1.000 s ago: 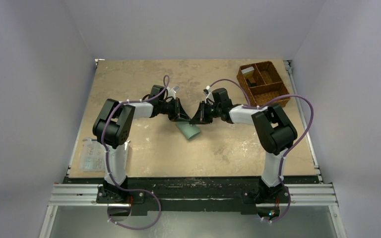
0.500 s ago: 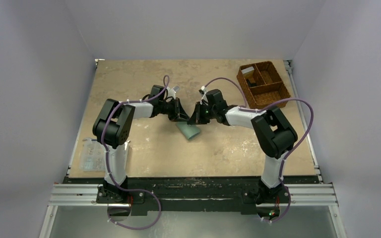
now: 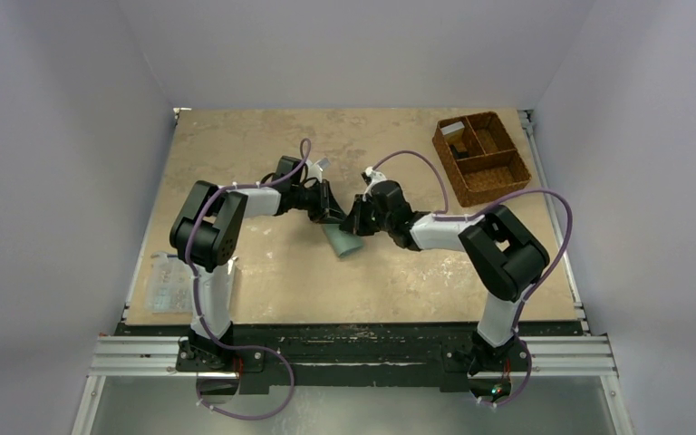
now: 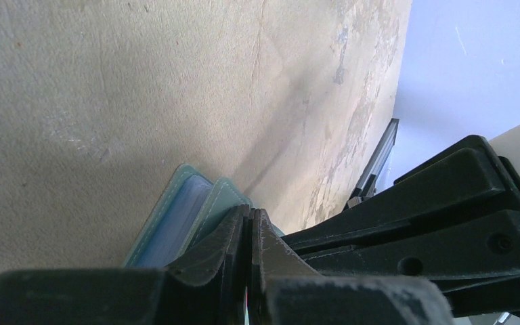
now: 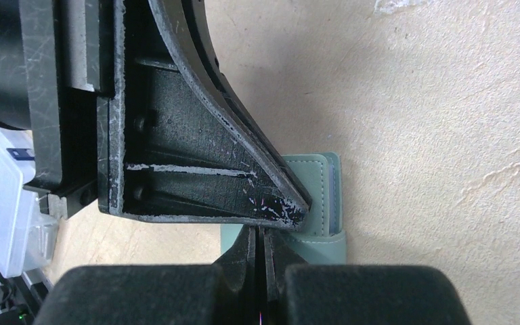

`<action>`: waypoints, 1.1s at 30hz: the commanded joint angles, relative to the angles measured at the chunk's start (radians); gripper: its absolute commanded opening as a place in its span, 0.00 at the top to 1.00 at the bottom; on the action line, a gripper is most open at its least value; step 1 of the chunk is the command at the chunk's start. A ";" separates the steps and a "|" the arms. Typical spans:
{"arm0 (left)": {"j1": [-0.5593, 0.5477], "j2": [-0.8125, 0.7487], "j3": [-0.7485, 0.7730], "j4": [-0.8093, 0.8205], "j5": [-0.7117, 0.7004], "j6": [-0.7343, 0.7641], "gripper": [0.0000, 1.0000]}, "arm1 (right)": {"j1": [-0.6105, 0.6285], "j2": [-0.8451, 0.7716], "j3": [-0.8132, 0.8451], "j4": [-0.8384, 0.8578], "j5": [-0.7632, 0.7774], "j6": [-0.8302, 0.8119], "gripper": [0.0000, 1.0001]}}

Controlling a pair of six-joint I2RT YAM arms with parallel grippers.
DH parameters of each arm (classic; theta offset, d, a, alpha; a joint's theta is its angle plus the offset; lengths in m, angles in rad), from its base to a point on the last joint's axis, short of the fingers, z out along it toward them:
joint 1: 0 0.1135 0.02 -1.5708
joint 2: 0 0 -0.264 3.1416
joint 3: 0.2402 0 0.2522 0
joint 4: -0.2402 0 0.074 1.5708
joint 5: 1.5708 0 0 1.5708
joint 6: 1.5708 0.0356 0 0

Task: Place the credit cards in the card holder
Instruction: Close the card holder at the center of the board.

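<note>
Plainly grey-green card holder (image 5: 325, 193), stitched edges

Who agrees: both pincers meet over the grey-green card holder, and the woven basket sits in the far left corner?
Not quite: the top external view shows the woven basket in the far right corner. Left pincer and right pincer do meet over the card holder.
</note>
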 commanded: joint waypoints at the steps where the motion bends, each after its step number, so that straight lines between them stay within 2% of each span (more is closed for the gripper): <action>1: -0.035 0.052 -0.050 -0.129 -0.099 0.067 1.00 | 0.025 0.065 -0.131 0.037 0.038 0.023 1.00; 4: -0.035 0.048 -0.053 -0.129 -0.103 0.065 1.00 | 0.032 0.085 -0.177 0.103 0.052 0.030 1.00; 15: -0.035 0.016 -0.056 -0.134 -0.129 0.067 1.00 | 0.058 0.104 -0.220 0.154 0.126 0.046 1.00; 18: -0.035 0.019 -0.048 -0.148 -0.135 0.079 1.00 | 0.077 0.128 -0.259 0.212 0.157 0.067 1.00; 24: -0.046 0.012 -0.053 -0.142 -0.142 0.074 1.00 | 0.141 0.187 -0.360 0.320 0.332 0.121 1.00; 27: -0.052 -0.004 -0.047 -0.150 -0.149 0.082 1.00 | 0.141 0.234 -0.402 0.412 0.294 0.159 1.00; 30: -0.053 -0.027 -0.036 -0.166 -0.172 0.100 1.00 | 0.138 0.192 -0.467 0.562 0.216 0.147 1.00; 33: -0.054 -0.048 -0.007 -0.200 -0.167 0.126 1.00 | 0.135 0.025 -0.448 0.468 0.158 0.074 0.99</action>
